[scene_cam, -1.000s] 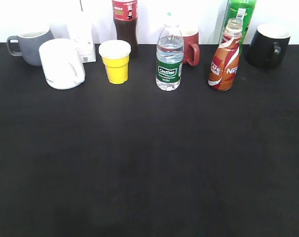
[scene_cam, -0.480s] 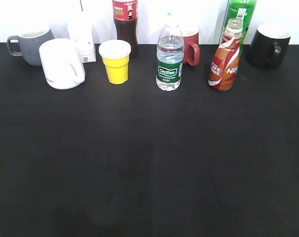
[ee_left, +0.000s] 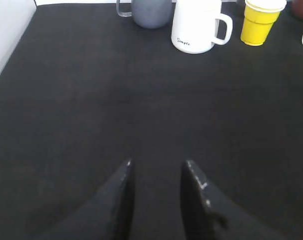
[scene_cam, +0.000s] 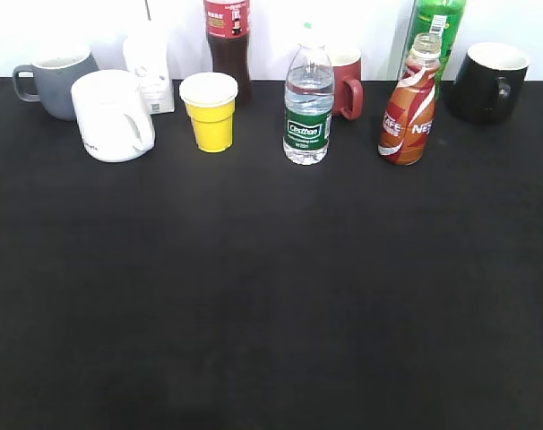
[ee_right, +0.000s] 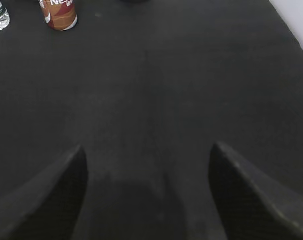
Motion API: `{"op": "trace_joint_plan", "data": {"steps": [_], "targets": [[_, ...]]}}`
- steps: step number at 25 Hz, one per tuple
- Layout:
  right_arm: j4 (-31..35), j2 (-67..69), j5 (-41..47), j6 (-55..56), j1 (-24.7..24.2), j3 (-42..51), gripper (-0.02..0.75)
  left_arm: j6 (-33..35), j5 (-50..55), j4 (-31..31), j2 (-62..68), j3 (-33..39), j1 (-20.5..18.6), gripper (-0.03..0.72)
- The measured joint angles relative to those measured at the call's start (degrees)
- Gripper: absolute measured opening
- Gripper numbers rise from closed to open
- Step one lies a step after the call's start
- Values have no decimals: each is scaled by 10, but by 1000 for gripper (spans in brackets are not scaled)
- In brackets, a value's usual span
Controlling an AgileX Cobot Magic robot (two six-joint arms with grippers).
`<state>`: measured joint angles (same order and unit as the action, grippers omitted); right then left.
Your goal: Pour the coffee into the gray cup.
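Note:
The orange-red Nescafe coffee bottle (scene_cam: 408, 107) stands uncapped at the back right of the black table; its base shows at the top left of the right wrist view (ee_right: 59, 14). The gray cup (scene_cam: 55, 82) stands at the far back left, handle to the left, and shows at the top of the left wrist view (ee_left: 150, 11). My left gripper (ee_left: 156, 162) is open and empty over bare table, well short of the cup. My right gripper (ee_right: 147, 147) is wide open and empty, well short of the bottle. Neither gripper shows in the exterior view.
Along the back stand a white mug (scene_cam: 113, 116), a yellow cup (scene_cam: 210, 112), a dark cola bottle (scene_cam: 228, 40), a green-labelled water bottle (scene_cam: 307, 107), a red mug (scene_cam: 347, 82), a green bottle (scene_cam: 435, 31), a black mug (scene_cam: 486, 82) and a white carton (scene_cam: 149, 72).

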<state>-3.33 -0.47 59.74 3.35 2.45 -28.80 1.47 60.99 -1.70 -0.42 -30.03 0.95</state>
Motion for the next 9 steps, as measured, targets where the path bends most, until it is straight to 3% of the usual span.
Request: {"op": "trace_joint_plan", "data": {"steps": [9], "targets": [[0,0,0,-1,0,0,589,0,0,0,0,0,0,238]]}}
